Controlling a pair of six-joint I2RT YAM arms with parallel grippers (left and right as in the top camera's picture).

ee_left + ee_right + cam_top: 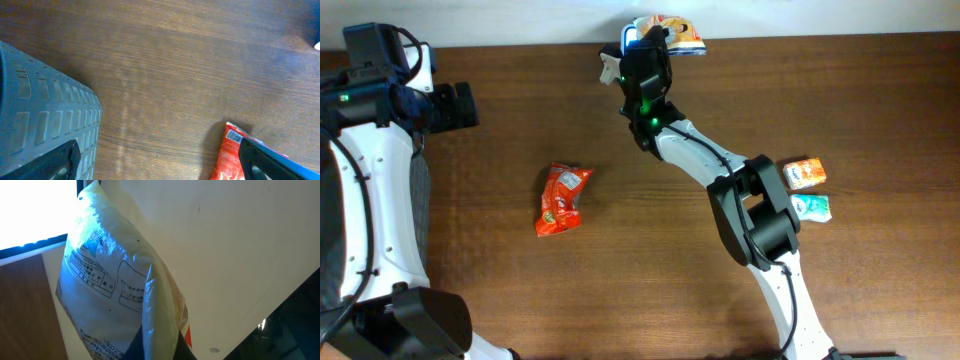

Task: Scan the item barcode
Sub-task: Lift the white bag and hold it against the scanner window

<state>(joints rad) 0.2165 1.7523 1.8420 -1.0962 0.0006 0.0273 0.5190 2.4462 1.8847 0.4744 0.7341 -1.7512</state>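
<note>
Our right tool [650,42] is clenched on the bag [676,30], up at 12 o'clock by the tabletop [620,260] edge. Our left tool [460,105] waits released at 10 o'clock. We think we are scanning. Next we may need to turn the bag's code outward.

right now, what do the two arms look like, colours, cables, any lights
Both arms have white links and black joints. The left arm carries a blue-and-black wrist unit with looping black cables and a small green light. The right arm shows green lights near its wrist. The left gripper has a grey ribbed pad.
</note>
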